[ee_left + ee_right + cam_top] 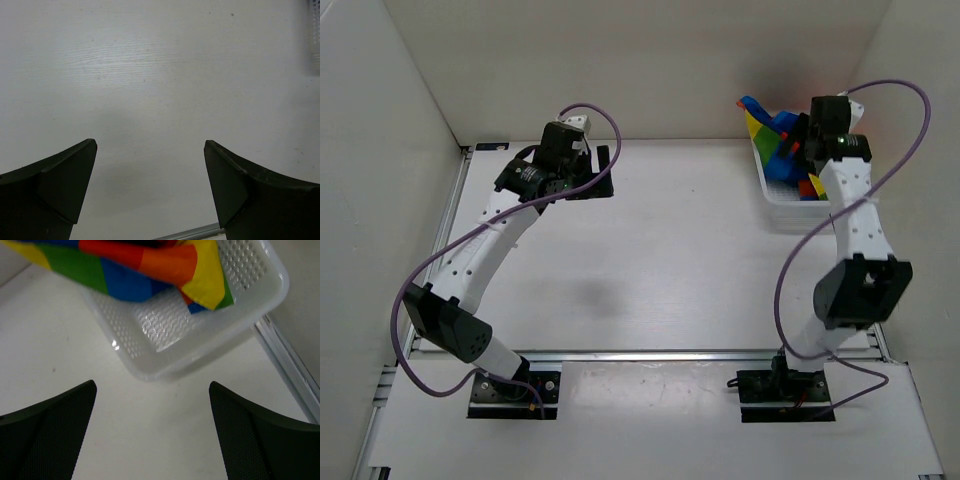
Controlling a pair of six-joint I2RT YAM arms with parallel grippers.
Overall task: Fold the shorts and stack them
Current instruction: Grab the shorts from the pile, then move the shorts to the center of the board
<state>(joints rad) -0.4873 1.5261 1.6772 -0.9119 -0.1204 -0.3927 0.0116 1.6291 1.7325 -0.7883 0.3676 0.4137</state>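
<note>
The rainbow-striped shorts [767, 128] lie bunched in a white mesh basket [782, 205] at the back right of the table. In the right wrist view the shorts [150, 265] spill over the basket's far side [200, 335]. My right gripper [792, 142] hovers over the basket, open and empty [152, 386], with the basket's near corner just beyond its fingertips. My left gripper [600, 172] is at the back left, open and empty [150, 144] above bare white table, far from the shorts.
White walls enclose the table on the left, back and right. A metal rail [650, 354] runs along the near edge by the arm bases. A rail [290, 365] also runs beside the basket on the right.
</note>
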